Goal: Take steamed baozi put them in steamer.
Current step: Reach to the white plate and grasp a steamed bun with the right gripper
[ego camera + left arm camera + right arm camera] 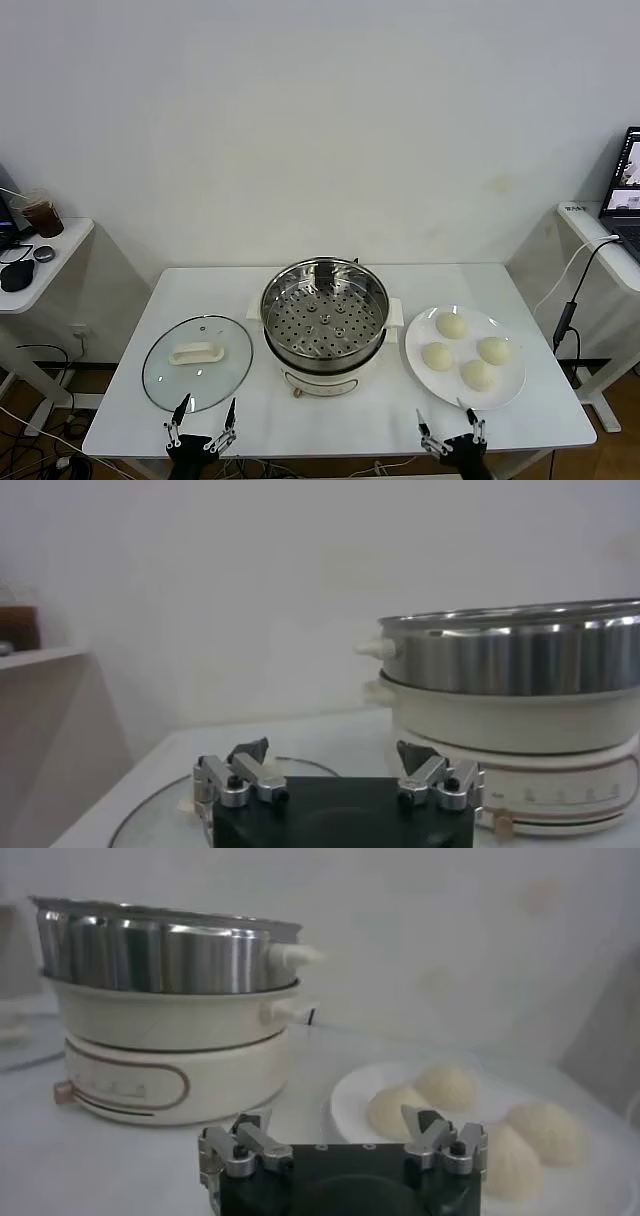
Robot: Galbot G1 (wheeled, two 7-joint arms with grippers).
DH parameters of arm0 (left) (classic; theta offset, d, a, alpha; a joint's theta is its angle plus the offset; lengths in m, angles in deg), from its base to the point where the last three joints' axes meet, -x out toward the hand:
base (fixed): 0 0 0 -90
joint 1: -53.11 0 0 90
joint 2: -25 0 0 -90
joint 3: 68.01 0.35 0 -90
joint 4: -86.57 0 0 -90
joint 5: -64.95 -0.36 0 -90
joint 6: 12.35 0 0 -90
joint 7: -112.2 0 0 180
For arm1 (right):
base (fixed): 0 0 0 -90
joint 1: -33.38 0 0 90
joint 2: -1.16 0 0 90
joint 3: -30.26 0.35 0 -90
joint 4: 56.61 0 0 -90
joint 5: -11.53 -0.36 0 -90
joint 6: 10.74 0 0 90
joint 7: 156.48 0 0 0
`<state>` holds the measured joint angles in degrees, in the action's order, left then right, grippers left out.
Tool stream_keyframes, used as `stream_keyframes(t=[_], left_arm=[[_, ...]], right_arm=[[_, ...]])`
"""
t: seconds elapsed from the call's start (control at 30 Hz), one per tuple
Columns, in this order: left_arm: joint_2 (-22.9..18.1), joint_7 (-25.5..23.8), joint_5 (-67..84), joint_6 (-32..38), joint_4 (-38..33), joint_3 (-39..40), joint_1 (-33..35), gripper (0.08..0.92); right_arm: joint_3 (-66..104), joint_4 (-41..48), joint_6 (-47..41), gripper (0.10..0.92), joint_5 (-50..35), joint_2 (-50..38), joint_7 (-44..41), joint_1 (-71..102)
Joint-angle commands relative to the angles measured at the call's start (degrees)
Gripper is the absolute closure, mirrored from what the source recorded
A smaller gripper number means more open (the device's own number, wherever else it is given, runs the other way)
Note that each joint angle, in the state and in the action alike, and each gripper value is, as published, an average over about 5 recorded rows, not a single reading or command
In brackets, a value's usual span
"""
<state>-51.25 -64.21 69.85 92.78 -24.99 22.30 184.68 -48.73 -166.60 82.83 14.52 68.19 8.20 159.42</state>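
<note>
Nearest you, both arms wait at the table's front edge: left gripper (204, 421) at 7 o'clock, right gripper (451, 427) at 5, each spread wide and empty. Beyond the right one, four pale, smooth steamed baozi (462, 352) sit on the plate (417, 345), within reach. The steamer (324, 312) stands open at centre, its lid (197, 361) set aside at 8 o'clock.

Soft even light, hazy wrist views
</note>
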Motion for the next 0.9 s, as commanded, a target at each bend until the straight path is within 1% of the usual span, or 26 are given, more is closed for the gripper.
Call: stream_keyframes(t=[0.03,0.2,0.3,0.43,0.57,0.7,0.9], left_arm=[[0.2,-0.5,0.0,-0.8,-0.3,0.1,-0.1,0.177],[0.0,-0.5,-0.3,-0.4,-0.2,-0.6,-0.1,0.177],[-0.2,-0.5,-0.5,0.0,0.0,-1.2,-0.2,0.177],[-0.7,-0.5,-0.9,0.4,0.2,-1.6,-0.2,0.177],[-1.1,-0.4,-1.5,0.9,0.1,-1.9,0.1,0.177],[-1.2,-0.4,-2.5,1.5,0.1,-2.2,0.4,0.177],[-1.4,-0.3,-2.7,1.8,0.0,-2.7,0.5,0.177]], right_arm=[[6.4,1.9,-7.3,0.203,13.2,-19.7,-10.2,-9.2],[3.1,7.1,-6.7,0.203,25.1,-30.3,-17.9,-19.5],[-3.9,11.6,-6.1,0.203,26.4,-35.4,-22.3,-28.5],[-17.3,18.5,-5.7,0.203,24.4,-39.3,-29.3,-43.5],[-33.7,27.1,-5.6,0.203,20.5,-39.4,-36.5,-60.8],[-50.2,35.2,-4.2,0.203,17.1,-35.7,-42.3,-76.7],[-64.4,43.5,-4.5,0.203,15.4,-30.1,-49.6,-88.9]])
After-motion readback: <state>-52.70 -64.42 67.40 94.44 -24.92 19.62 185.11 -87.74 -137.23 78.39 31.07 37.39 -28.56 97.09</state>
